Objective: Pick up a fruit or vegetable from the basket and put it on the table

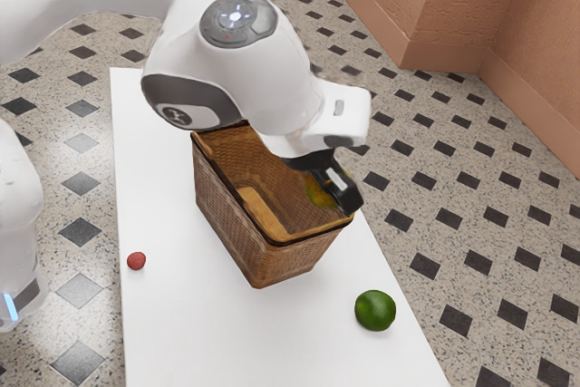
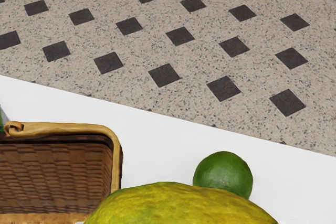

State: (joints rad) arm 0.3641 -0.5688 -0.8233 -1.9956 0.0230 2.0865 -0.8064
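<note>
One gripper [image 1: 341, 196], hand tilted, clenched on a fruit [image 2: 181, 205], and that's the one to watch! Yellow-green, plump, right up close in the wrist view, where it overlaps the rim [image 1: 313, 232] and the white beyond. That says the grip is carrying its weight: nothing else at that height could, though the far side of the hold is hidden, so call that a reading. Why up there? Likely to bring its underside past the wicker before any sideways travel; a low swing could catch and knock it loose.

Below it, the basket [image 1: 225, 210], upright, mouth open to the hand, one corner close to the table's [image 1: 181, 333] long edge at the exterior view's right. So the fruit is over the basket's mouth, by that corner, not on the table. Next it wants carrying clear, then lowering gently: a round thing like this may roll if let go high.

Further out, the lime [image 1: 375, 311], on the table beyond that corner, near the same long edge; crowd it and it could go over. Across, by the opposite long edge, the red ball [image 1: 136, 261]. Between those two, bare white: a kind landing, well in from both edges.
</note>
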